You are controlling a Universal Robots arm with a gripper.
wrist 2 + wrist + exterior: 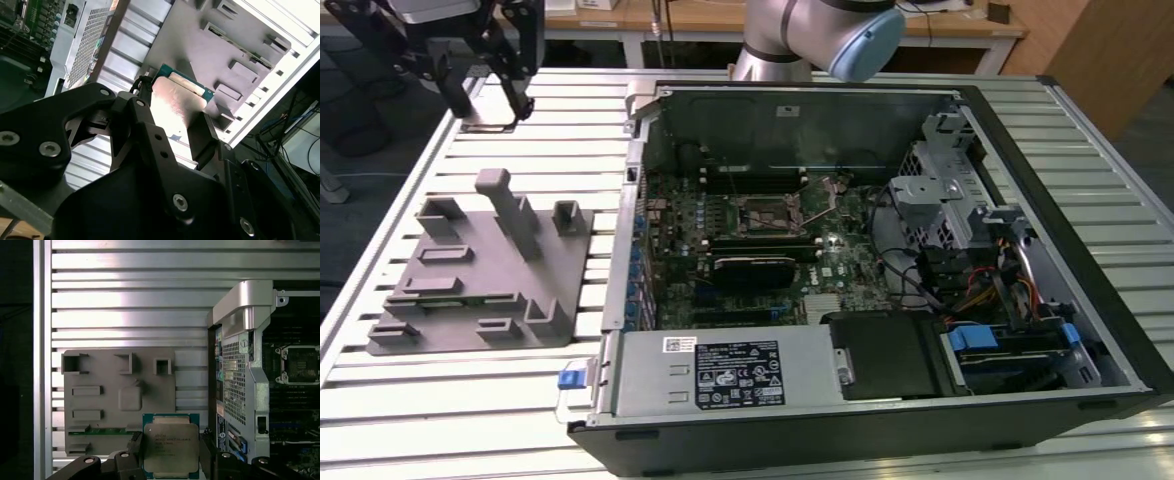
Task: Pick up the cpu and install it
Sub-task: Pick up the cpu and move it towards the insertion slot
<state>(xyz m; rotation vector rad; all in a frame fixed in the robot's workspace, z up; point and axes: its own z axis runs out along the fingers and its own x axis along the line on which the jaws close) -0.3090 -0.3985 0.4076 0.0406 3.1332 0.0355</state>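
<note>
The cpu [170, 440] is a flat square chip with a silvery top and a green rim, and my gripper [171, 456] is shut on it. Black fingers [135, 446] press on two opposite edges. In the second wrist view the cpu [176, 102] sits between the same fingers [201, 137], raised above the slatted table. In the exterior view the gripper [491, 108] hangs over the table's far corner on the exterior view's left, beyond the grey tray [467, 270]. The black socket frame [767, 213] lies in the middle of the motherboard inside the open case, well away from the gripper.
The open computer case [881, 400] fills the exterior view's right half, with its metal side wall [245, 380] between the tray and the motherboard. The grey tray [120, 385] carries upright blocks. The socket frame [300, 365] shows past the wall. The slatted table [440, 420] surrounds both.
</note>
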